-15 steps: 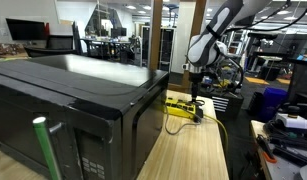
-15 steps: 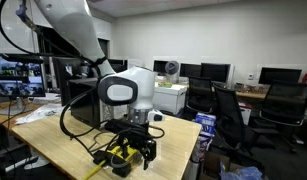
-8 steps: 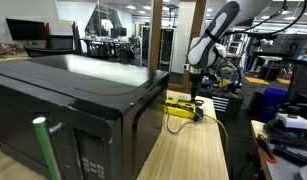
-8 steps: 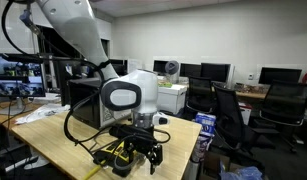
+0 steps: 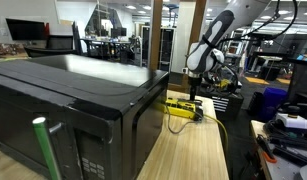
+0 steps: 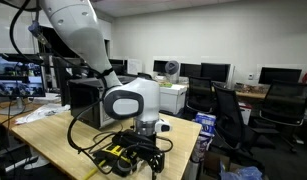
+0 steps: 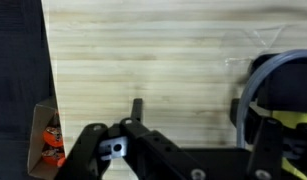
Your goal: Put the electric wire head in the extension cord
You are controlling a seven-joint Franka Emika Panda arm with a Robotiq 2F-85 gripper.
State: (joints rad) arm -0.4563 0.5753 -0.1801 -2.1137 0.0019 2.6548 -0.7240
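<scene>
Extension cord: a long yellow strip (image 5: pixel 179 107) lies flat on the wooden table (image 5: pixel 198 150). It sits right beneath your gripper (image 5: pixel 196 97) and runs away from it alongside the big black microwave (image 5: pixel 73 100).

Gripper state: in the wrist view the two fingers (image 7: pixel 138 112) stand well apart, with only bare wood showing between them. So the hand reads as spread and empty (the picture is soft, so something thin could be missed).

Just changed: over the last second, in an exterior view, the wrist has sunk and swung, bringing the gripper (image 6: pixel 145 160) down close to the strip (image 6: pixel 116 156) among the black cables (image 6: pixel 90 150). From the opposite side the hand has scarcely moved over the strip. Yet the hand has moved a little down and sideways.

Wire head: you cannot pick it out for certain. It may lie among the dark cables beside the fingers, but no plug shows clearly.

Beside the hand: in the wrist view a sliver of yellow (image 7: pixel 293 120) peeks out just past one finger, likely cord or strip. A small orange object (image 7: pixel 50 140) lies past the opposite finger.

Meaning for the task: this looks like a descent to pick up, not an insertion. With nothing in the fingers, the plug is not yet in hand and no socket is filled by your doing.

Next move calls for: finding the plug first, then closing on its body so that the prongs stay free.

Risk: the tangle of cables near the fingers could snag or drag the strip.
</scene>
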